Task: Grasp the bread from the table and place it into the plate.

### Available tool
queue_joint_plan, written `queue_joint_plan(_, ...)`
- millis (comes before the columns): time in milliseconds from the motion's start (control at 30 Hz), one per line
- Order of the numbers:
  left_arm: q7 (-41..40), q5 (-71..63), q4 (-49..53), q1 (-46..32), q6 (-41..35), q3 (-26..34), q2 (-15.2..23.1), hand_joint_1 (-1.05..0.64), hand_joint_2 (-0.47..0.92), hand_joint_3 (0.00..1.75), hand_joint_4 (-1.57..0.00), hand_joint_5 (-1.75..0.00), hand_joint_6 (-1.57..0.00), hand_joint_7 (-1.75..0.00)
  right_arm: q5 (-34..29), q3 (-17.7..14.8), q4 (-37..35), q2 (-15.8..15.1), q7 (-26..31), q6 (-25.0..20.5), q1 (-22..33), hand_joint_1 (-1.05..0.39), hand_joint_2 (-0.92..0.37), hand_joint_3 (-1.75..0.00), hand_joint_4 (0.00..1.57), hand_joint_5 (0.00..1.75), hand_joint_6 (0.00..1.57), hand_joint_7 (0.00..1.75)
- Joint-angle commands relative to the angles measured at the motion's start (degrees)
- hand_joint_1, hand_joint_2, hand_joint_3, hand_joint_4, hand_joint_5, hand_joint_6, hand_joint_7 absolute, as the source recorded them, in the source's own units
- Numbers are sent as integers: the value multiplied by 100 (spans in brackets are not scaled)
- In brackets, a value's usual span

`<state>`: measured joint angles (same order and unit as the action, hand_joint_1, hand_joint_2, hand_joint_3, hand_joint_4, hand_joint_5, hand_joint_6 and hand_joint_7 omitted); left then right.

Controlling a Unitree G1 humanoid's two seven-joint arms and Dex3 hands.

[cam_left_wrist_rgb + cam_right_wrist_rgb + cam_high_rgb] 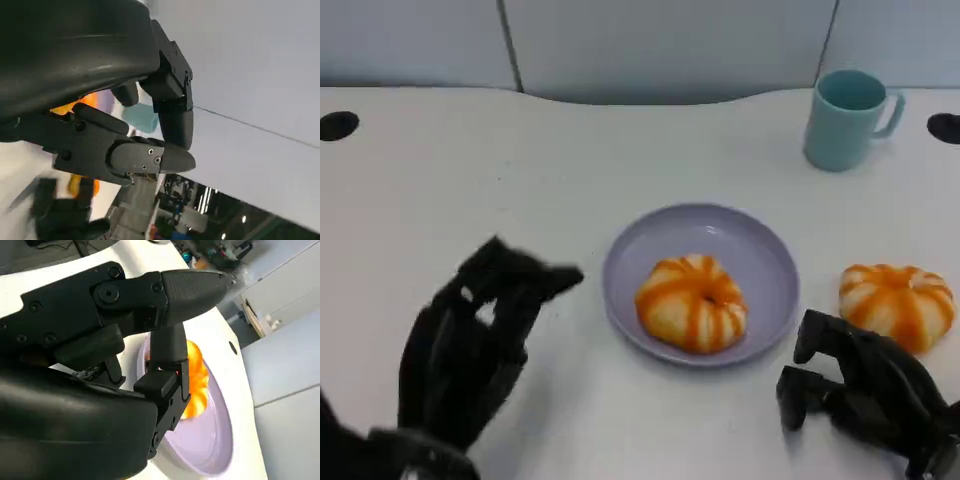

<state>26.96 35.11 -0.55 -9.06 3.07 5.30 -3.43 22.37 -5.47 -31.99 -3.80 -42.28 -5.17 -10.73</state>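
- Starting at the left, I am holding my left hand (470,345) raised above the bare table (440,190), well away from the plate; its fingers are spread with nothing between them, so it is released and keeping out of the work area (it looks a bit blurred in the head view).
- Moving to the centre, I am looking at the lilac plate (760,262), which is already carrying one orange-striped bread (691,302), sitting slightly toward my side of the dish; I judge that piece is done.
- Looking up and right, the teal mug (847,118) is standing upright near the far edge, well apart from everything, so it is not obstructing a reach.
- Going further right, a second bread (897,303) is lying on the table just beside the plate's rim, not in it; this is what I am judging to be the next target.
- Ending at the lower right, my right hand (865,390) is hovering just beside that second bread, fingers nearly closed and holding nothing, placed there, I think, to grasp it.
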Motion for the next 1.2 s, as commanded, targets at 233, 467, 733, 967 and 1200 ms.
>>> queue_joint_plan(233, 70, 180, -374, -801, -207, 167, -21, -50, 92, 35, -83, -175, -52, -175, -9, -94, -201, -91, 8, -213, 54, -51, -92, -28, 78, 175, 71, 152)
queue_joint_plan(467, 227, 21, 92, -694, -19, 181, -91, -50, 92, 33, -83, -175, -54, -175, -16, -149, -285, -142, 16, -207, -16, -51, -92, -27, 78, 175, 71, 152)
queue_joint_plan(733, 251, 6, 116, -684, 1, 195, -105, -50, 92, 33, -83, -175, -54, -175, -17, -151, -297, -142, 13, -201, -22, -51, -92, -27, 78, 175, 71, 151)
queue_joint_plan(967, 264, -10, 116, -682, -6, 211, -120, -50, 92, 33, -83, -175, -54, -175, -16, -151, -300, -143, 12, -199, -23, -51, -92, -27, 78, 175, 71, 151)
queue_joint_plan(1200, 385, 60, 304, -601, -150, 299, -97, -49, 92, 32, -84, -175, -55, -175, 13, -157, -346, -111, -85, -104, -16, -50, -92, -29, 78, 175, 71, 152)
